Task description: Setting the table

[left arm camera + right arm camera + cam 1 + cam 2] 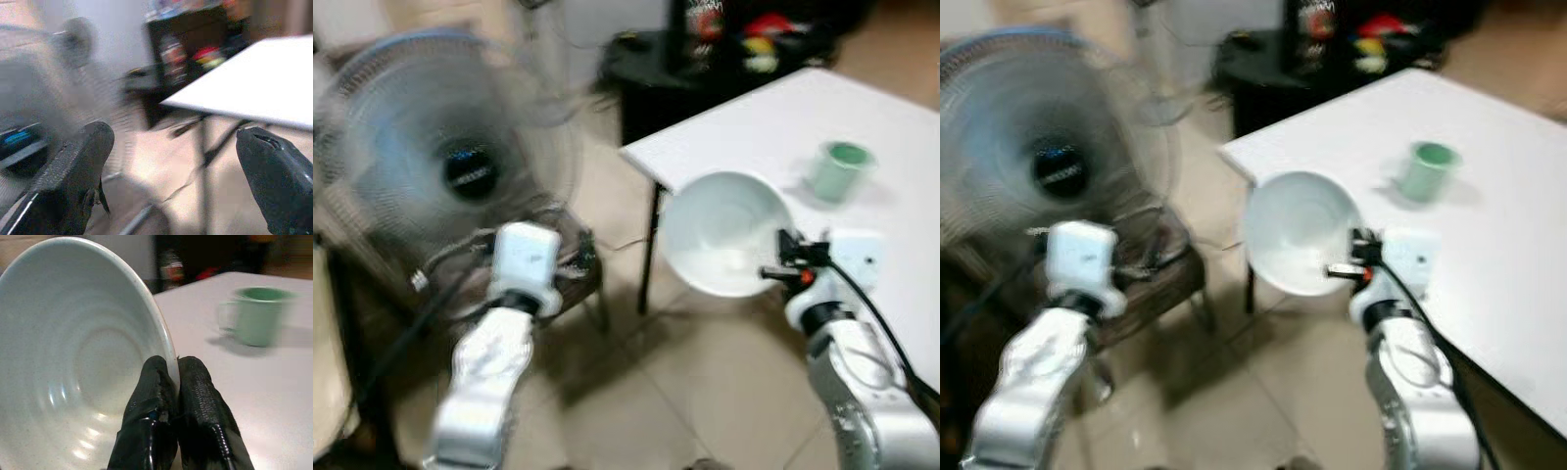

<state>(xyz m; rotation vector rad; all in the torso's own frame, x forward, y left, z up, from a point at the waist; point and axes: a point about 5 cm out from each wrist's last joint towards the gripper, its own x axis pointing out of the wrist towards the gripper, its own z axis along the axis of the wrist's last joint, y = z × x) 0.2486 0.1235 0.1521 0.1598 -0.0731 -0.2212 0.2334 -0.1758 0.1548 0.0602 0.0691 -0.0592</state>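
Carrying step: right gripper (171, 377) pinched on white bowl (724, 233) rim, left gripper (171, 181) spread wide, empty; next, lowering onto table (901, 176) near green mug (840, 170).

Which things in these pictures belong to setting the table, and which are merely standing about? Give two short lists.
For the job:
white bowl, pinched by its rim in the right gripper
green mug
white table

Standing about:
electric fan
black shelf with bottles
left gripper, open and holding nothing

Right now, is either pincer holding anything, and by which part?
The right pincer grips the white bowl by its rim, one finger inside and one outside. The left pincer is open and holds nothing.
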